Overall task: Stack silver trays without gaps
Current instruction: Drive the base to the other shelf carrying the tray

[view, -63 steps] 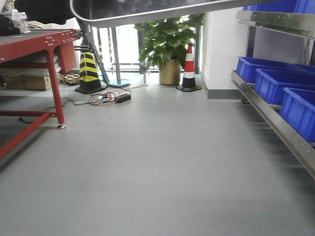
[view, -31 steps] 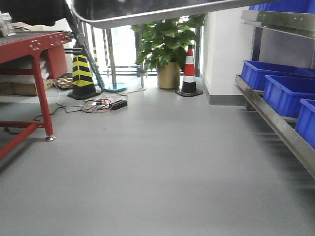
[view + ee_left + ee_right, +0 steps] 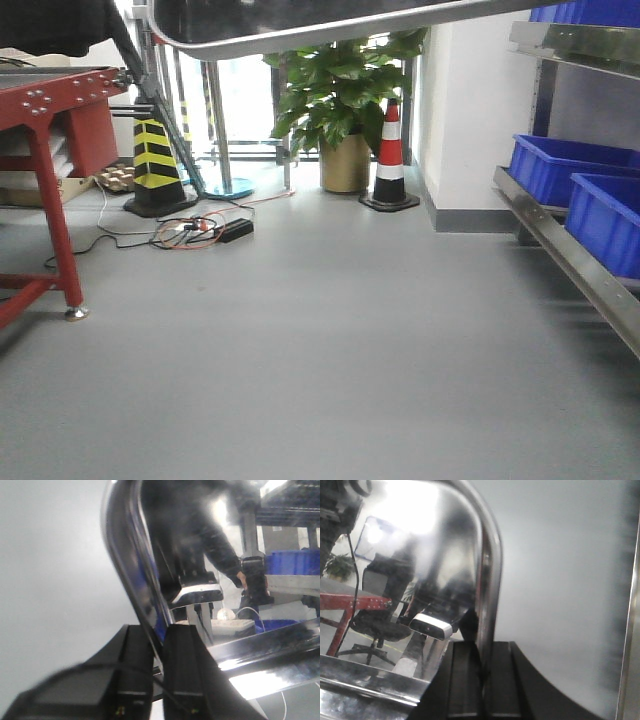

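One silver tray (image 3: 300,15) rides high above the floor (image 3: 320,380), left gripper (image 3: 156,640) and right gripper (image 3: 481,655) each clamped tight on its thin rolled rim: stiff, probably light, but slick polished steel, so that rim looks the surest hold

Daylight from the tall glass window (image 3: 245,95) at the back washes out white and leaves soft shadows on the grey floor (image 3: 330,360), while both wrist views show hot glare on the shiny silver rectangular steel tray (image 3: 415,510) and blurred, out-of-focus black gripper fingers (image 3: 185,680).
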Tool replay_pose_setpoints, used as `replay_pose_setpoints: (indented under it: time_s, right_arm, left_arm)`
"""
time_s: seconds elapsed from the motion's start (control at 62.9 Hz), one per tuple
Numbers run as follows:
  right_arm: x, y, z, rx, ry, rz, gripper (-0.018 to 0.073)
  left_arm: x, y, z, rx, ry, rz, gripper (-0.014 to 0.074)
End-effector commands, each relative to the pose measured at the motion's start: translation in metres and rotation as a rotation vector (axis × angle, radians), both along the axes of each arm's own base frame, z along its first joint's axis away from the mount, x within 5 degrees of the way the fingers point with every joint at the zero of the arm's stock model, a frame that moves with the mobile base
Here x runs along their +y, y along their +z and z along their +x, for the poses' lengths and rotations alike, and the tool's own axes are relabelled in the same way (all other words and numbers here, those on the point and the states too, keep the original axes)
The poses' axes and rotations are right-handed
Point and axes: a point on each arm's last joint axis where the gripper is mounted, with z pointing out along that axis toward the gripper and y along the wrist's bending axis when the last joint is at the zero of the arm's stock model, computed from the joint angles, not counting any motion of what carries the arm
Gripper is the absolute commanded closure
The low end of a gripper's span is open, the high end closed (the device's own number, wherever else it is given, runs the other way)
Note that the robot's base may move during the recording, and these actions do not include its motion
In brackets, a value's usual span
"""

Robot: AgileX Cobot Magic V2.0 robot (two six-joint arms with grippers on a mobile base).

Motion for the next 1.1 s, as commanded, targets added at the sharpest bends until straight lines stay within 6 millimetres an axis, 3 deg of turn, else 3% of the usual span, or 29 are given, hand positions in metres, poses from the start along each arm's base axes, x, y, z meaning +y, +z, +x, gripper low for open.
replay_pose_setpoints:
  time_s: [0.0, 1.082]
  right_arm:
    - [-0.0003, 0.0171, -0.0122, -0.035, 0.033, 0.067, 0.0503]
    - [-0.0003, 0.0171, -0.0122, -0.035, 0.033, 0.067, 0.0503]
  left_arm:
    - [-0.0001, 0.0169, -0.0186, 0.020, -0.066, -0.059, 0.0645]
    - [-0.0019, 0.0167, -0.0194, 0.036, -0.073, -0.081, 0.0645]
